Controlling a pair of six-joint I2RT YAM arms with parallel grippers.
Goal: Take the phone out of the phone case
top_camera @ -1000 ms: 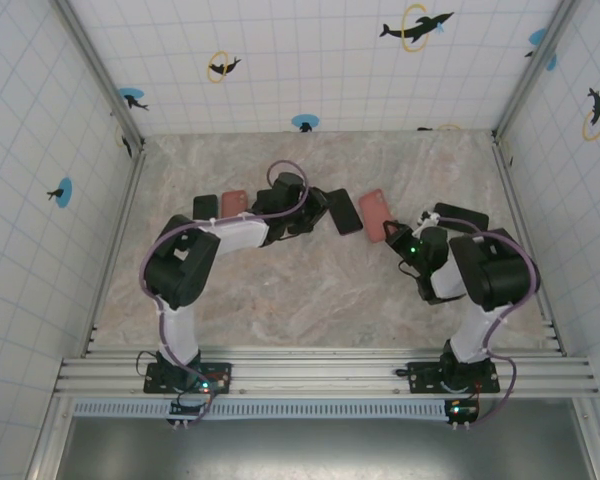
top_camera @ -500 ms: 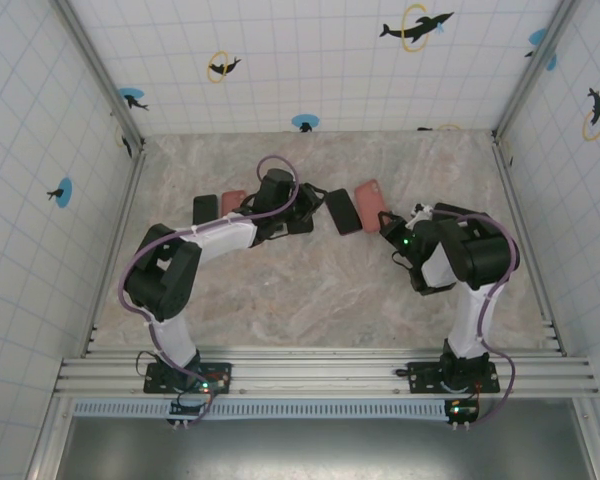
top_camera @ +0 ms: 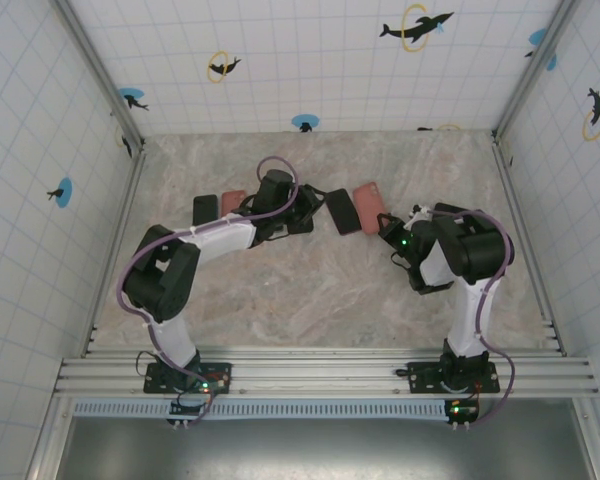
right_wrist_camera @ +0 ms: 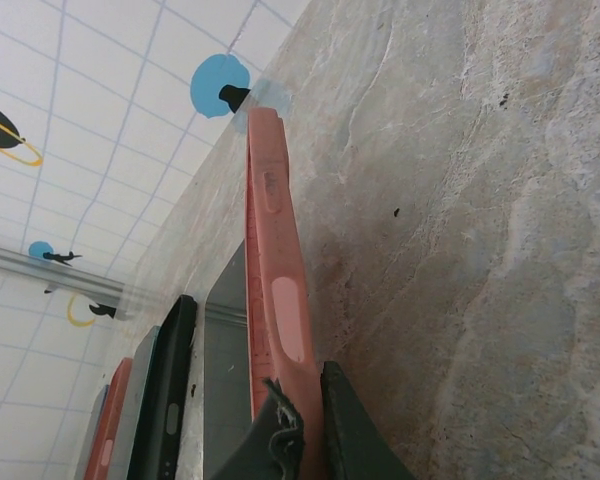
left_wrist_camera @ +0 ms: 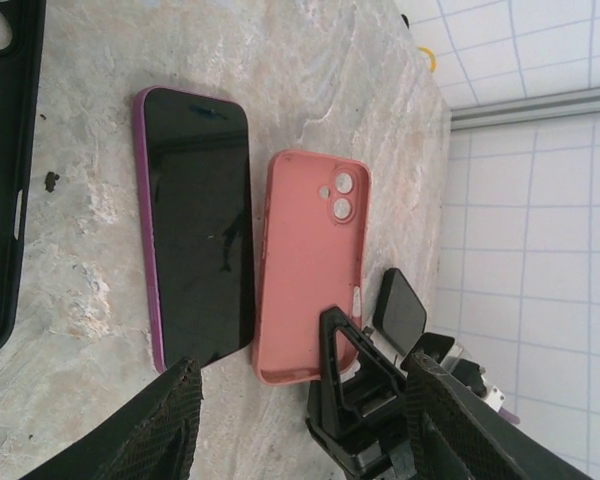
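Pinching: right gripper (right_wrist_camera: 302,405) is clamping its jaws on one short end of the pink phone case (left_wrist_camera: 310,260).
Hovering: left gripper (top_camera: 308,212) is hanging above the table (top_camera: 310,290) with fingers (left_wrist_camera: 170,430) spread, gripping nothing.
Phone: purple phone (left_wrist_camera: 198,225) is lying bare and screen-up, just beside the case, at its 9 o'clock in the top view.
Case tilt: it is seemingly tipping up on one long edge.

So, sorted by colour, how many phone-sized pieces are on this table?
Salmon-pink phone cases: 2
Black phone-sized cases or slabs: 4
Purple-edged phone with a dark screen: 1
Total: 7
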